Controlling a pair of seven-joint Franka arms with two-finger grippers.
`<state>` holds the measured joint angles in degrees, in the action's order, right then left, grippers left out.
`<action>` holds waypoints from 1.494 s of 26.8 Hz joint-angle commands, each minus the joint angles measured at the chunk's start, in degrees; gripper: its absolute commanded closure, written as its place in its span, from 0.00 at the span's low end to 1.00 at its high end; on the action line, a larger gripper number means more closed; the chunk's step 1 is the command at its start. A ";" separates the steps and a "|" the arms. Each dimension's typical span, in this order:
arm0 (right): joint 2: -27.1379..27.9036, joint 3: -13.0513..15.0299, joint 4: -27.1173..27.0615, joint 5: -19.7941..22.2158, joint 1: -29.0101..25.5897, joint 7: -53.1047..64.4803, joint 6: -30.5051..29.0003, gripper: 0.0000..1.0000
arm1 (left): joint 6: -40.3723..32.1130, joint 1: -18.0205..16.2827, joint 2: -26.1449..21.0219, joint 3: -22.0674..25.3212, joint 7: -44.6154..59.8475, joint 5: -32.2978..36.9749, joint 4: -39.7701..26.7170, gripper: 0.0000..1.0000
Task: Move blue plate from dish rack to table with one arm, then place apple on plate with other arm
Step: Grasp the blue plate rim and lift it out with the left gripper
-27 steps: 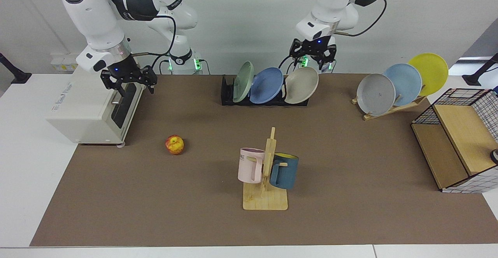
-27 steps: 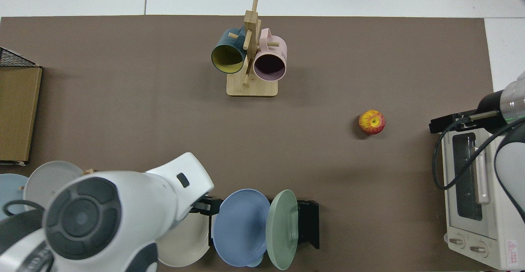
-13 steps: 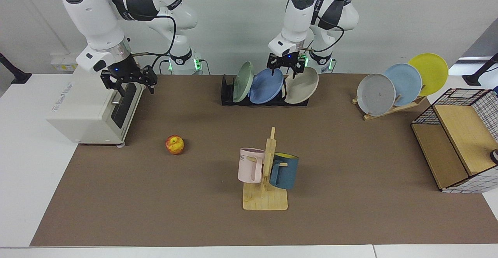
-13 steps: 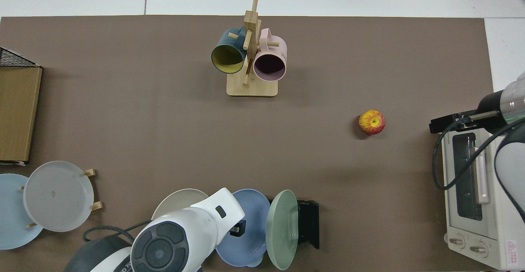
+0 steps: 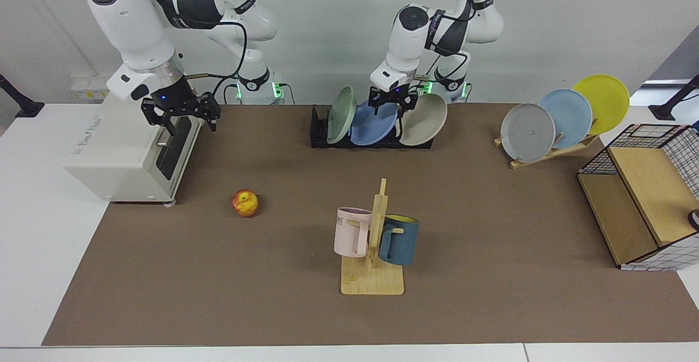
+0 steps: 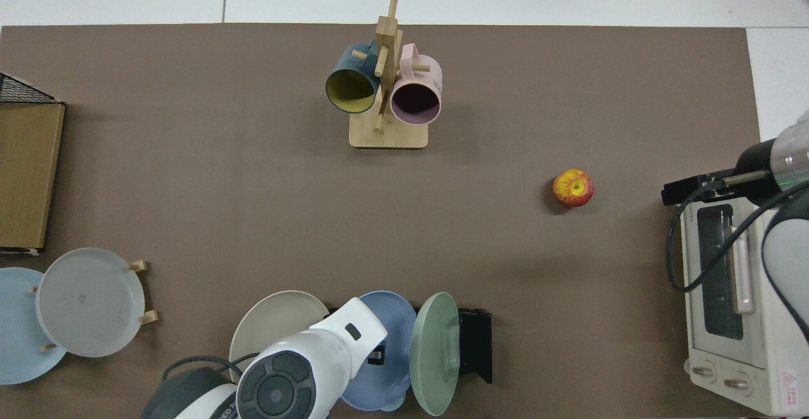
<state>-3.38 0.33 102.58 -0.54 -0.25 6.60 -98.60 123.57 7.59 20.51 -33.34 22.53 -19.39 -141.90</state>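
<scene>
facing view: my left gripper (image 5: 392, 101) down at top rim of round matte cornflower-blue plate (image 5: 371, 126), fingers spread astride rim, not clenched. plate upright in low black slotted dish rack (image 5: 318, 130). small red-yellow apple (image 5: 245, 202) on brown felt mat of table (image 5: 491, 231). my right gripper (image 5: 181, 112) waits, fingers apart, empty.

top view: left arm covers part of plate (image 6: 395, 318); apple (image 6: 572, 188) alone on mat. nothing moved yet; lift, set-down, apple placement all left.

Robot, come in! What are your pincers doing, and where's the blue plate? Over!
Left pincer open at blue plate rim, plate in dish rack. Right pincer open, waiting by toaster oven. Apple on table. Green and beige plates crowd the blue.
</scene>
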 commanded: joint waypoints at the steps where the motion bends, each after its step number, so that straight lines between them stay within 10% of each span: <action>1: -0.49 -0.42 0.78 0.28 -0.54 -0.62 -0.63 0.00 | -0.43 0.76 0.67 0.46 1.02 -1.18 -0.84 0.82; 4: -0.49 -0.42 0.78 0.28 -0.54 -0.62 -0.63 0.00 | -0.87 0.32 0.67 0.38 0.58 -1.01 -0.66 1.00; 12: -0.49 -0.42 0.78 0.28 -0.54 -0.62 -0.63 0.00 | -4.12 -1.17 0.76 0.64 -0.47 0.05 1.70 1.00; 20: -0.40 0.02 0.78 0.28 -1.51 -0.71 -0.63 0.00 | -14.13 -10.04 0.49 0.64 -8.64 6.99 12.07 1.00; 27: -0.40 -0.07 0.78 0.28 -0.81 -0.62 -0.63 0.00 | -14.41 -13.65 -6.44 1.34 -9.00 6.03 20.16 1.00; 40: -0.75 -0.51 0.43 -0.07 -0.80 -0.27 -0.10 0.00 | -6.50 -24.81 -17.07 2.22 -27.19 -13.21 23.86 1.00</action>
<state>-3.38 0.23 102.59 -0.55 -0.86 6.58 -98.60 115.55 -14.45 8.46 -30.52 0.13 -27.32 -119.43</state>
